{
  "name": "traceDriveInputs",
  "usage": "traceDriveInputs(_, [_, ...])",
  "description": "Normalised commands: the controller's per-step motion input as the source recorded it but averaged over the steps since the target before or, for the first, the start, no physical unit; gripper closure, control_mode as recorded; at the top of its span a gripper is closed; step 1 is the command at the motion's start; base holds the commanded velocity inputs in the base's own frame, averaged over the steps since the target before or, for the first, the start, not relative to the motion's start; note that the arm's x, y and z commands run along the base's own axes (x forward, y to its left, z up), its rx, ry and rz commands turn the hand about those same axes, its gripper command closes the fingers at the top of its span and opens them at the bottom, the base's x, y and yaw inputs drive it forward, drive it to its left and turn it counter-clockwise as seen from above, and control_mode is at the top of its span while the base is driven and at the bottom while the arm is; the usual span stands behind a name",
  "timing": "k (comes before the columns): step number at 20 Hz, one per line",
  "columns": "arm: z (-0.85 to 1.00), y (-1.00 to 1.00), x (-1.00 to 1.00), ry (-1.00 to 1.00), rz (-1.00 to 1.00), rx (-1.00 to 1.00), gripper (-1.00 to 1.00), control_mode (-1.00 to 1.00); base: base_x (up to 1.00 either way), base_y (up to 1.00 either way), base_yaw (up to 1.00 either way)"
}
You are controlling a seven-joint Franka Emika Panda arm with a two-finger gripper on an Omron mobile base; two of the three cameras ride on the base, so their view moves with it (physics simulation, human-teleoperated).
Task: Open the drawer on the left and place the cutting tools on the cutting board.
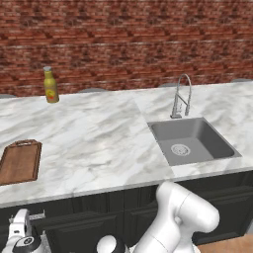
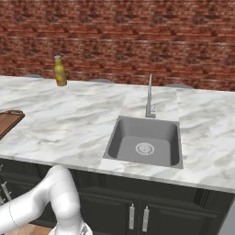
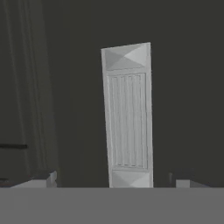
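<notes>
One step in hand, by judgement: the opening of the drawer (image 1: 74, 210), first of the task. Drawer: dark charcoal front under the counter (image 1: 99, 143) edge, lower left of the left base view, seemingly closed; its silver bar handle (image 3: 127, 116) fills the centre of the hand view, standing on end there because the camera is rolled. Gripper (image 3: 116, 178): low at the bottom left corner of the left base view, close before the drawer front; in the hand view the two fingertips (image 3: 43, 177) sit at bottom left and bottom right, spread wide with the handle between them, holding nothing and, as far as can be told, touching nothing. Next move, by judgement: advance until the bar lies between the pads, close on it, pull straight out. Cutting board (image 1: 20, 160): brown wood, left edge of the left base view, lying on the counter, bare. Cutting tools: presumably inside the drawer. Other stock: sink (image 1: 195, 141) at centre right, faucet (image 1: 180, 96) behind it, yellow bottle (image 1: 50, 85) at upper left against the brick wall (image 1: 128, 39).
</notes>
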Motion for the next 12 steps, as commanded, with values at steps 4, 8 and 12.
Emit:
traceDriveInputs(4, [-0.36,0.00,0.00,-0.24,0.00,-0.09,-1.00,-1.00,0.00,0.00,0.00])
traceDriveInputs(8, [-0.43,0.00,0.00,-0.17,0.00,-0.08,-1.00,-1.00,0.00,0.00,0.00])
traceDriveInputs(12, [-0.40,0.00,0.01,-0.13,0.00,-0.02,1.00,-1.00,0.00,0.00,0.00])
